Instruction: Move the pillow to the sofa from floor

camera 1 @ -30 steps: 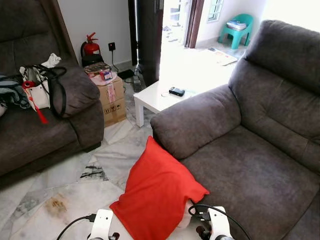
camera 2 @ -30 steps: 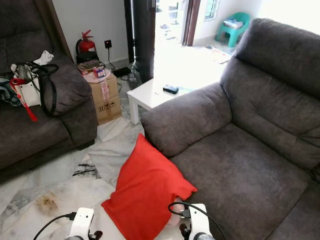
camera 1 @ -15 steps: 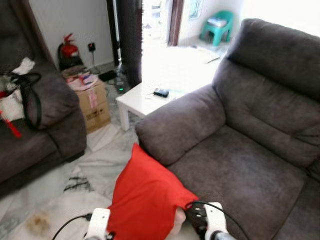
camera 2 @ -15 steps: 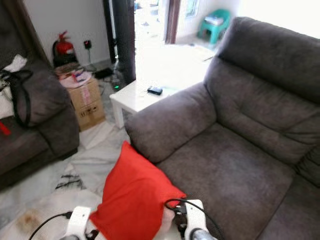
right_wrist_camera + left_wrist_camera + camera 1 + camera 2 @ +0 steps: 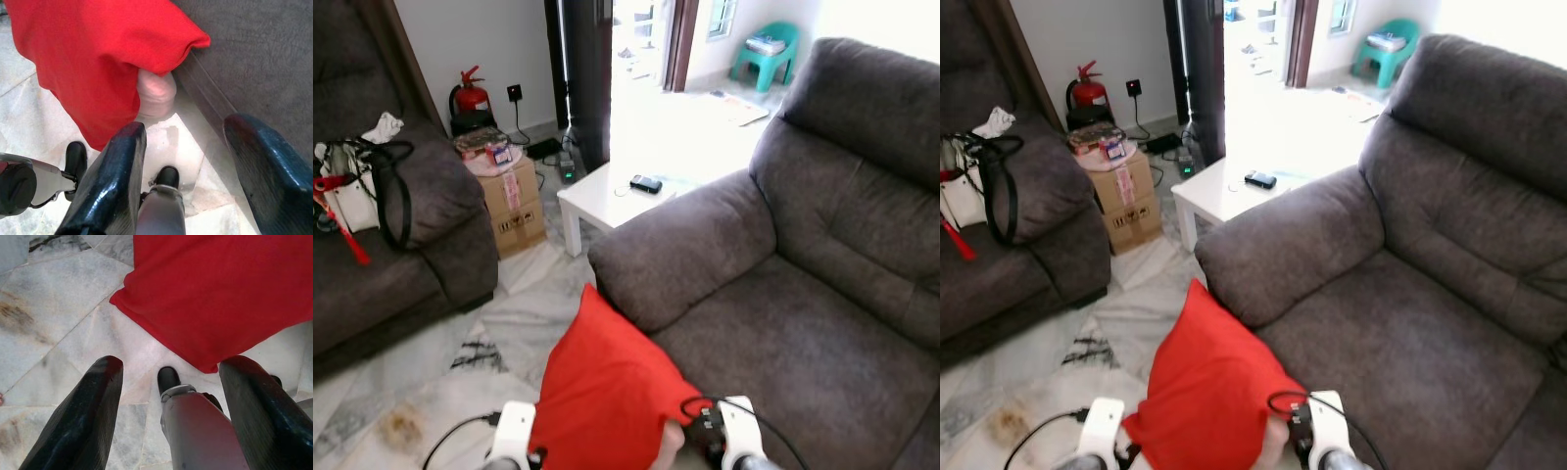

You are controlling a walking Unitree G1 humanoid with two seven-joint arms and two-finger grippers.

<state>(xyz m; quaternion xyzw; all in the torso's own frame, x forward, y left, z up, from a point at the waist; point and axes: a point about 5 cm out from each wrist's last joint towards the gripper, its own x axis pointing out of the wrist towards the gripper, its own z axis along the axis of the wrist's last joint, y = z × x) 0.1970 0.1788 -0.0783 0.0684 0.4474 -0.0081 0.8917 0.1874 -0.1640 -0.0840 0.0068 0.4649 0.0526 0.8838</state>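
A red pillow (image 5: 607,392) stands on its edge on the marble floor, leaning against the front of the grey sofa (image 5: 803,323) below its armrest. A pale inner cushion (image 5: 155,90) pokes out of the cover's lower corner. My left gripper (image 5: 173,364) hangs open above the floor, just short of the pillow (image 5: 220,293). My right gripper (image 5: 187,126) is open too, between the pillow (image 5: 88,58) and the sofa's base, holding nothing. Both white wrists sit at the bottom edge of the eye views, either side of the pillow.
A low white table (image 5: 617,191) with a small black object stands beyond the armrest. A cardboard box (image 5: 514,201) and a fire extinguisher (image 5: 470,96) are near the wall. A second grey sofa (image 5: 411,245) with bags is at the left.
The camera has swung, so the whole scene has shifted in the picture. The pillow still leans on the sofa and both wrists stay at the bottom edge.
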